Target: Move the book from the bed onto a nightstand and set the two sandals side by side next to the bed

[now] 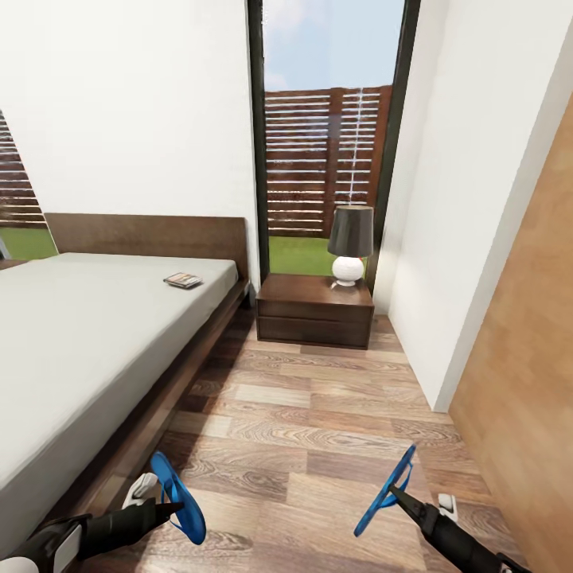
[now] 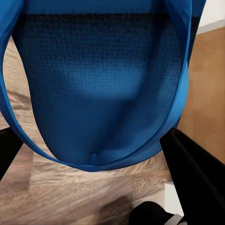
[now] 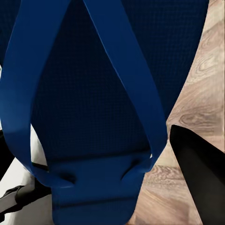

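From my head camera the large low bed [image 1: 119, 374], dark wooden frame under a smooth grey mattress, is cut off at the left edge. The small dark paperback book [image 1: 183, 279] lies near the mattress's headboard end, its cover too small to read. My left gripper [image 1: 163, 509] pinches one bright blue flip-flop sandal [image 1: 177, 496] above the plank floor [image 1: 302, 430] beside the bed frame; the left wrist camera adds its dimpled sole [image 2: 101, 84]. The dark-brown two-drawer nightstand [image 1: 315, 310] carries a black-shaded lamp [image 1: 350, 243]. My right gripper [image 1: 395, 495] clamps the second blue sandal [image 1: 386, 491], seen edge-on; the right wrist camera shows its thong straps [image 3: 117, 75].
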### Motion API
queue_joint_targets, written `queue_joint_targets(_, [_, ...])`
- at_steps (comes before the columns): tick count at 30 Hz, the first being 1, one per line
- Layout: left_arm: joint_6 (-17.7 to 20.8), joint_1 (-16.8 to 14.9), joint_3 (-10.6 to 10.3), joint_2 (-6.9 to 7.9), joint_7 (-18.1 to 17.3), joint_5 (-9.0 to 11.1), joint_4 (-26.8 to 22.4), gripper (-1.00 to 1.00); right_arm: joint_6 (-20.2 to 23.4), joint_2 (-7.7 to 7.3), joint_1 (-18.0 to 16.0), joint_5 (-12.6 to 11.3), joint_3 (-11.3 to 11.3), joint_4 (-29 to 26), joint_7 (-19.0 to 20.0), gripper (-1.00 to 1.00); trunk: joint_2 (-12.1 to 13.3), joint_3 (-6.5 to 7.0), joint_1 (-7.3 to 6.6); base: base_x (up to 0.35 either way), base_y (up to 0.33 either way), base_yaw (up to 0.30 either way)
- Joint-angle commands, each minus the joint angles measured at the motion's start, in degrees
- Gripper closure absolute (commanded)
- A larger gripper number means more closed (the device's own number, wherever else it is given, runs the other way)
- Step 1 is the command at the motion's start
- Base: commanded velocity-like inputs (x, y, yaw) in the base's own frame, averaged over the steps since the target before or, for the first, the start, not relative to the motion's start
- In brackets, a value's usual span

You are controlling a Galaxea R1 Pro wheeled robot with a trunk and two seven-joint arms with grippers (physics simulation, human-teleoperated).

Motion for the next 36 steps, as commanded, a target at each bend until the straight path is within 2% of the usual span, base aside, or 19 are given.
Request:
queue_joint_targets(1, [0.57, -0.02, 0.43, -0.03, -0.21, -0.28, -0.04, 1.00, 0.65, 0.00, -0.02, -0.41, -0.02, -0.07, -1.10, 1.00, -0.02, -0.06, -0.01, 0.000, 0.000, 0.000])
queue_joint_targets(5, [0.57, -0.03, 0.43, -0.06, -0.21, -0.28, -0.04, 1.00, 0.42, 0.01, -0.02, -0.45, 0.01, -0.55, -5.47, 1.00, -0.02, -0.06, -0.01, 0.000, 0.000, 0.000])
queue_joint_targets(10, [0.57, -0.02, 0.43, -0.07, -0.21, -0.28, -0.03, 1.00, 0.72, 0.12, -0.02, -0.72, -0.04, -1.34, -13.58, 1.00, -0.02, -0.06, -0.01, 0.000, 0.000, 0.000])
queue_joint_targets(18, [0.57, -0.02, 0.43, -0.07, -0.21, -0.28, -0.04, 1.00, 2.37, 1.28, -0.02, -1.33, -0.20, -1.60, -22.77, 1.00, -0.02, -0.06, -0.01, 0.000, 0.000, 0.000])
queue_joint_targets(24, [0.57, -0.03, 0.43, -0.07, -0.21, -0.28, -0.04, 1.00, 2.79, 3.36, -0.02, -1.69, -0.54, -3.04, -32.98, 1.00, -0.02, -0.06, -0.01, 0.000, 0.000, 0.000])
queue_joint_targets(31, [0.47, -0.02, 0.40, -0.11, -0.04, -0.30, -0.03, 1.00, 2.86, 4.31, -0.10, -1.85, -0.67, -4.32, -39.07, 1.00, -0.02, -0.06, -0.01, 0.000, 0.000, 0.000])
queue_joint_targets(36, [0.48, -0.04, 0.40, -0.15, 0.04, -0.29, -0.04, 1.00, 3.38, 4.92, -0.11, -1.85, -0.73, -4.52, -40.69, 1.00, -0.02, -0.06, -0.01, 0.000, 0.000, 0.000])
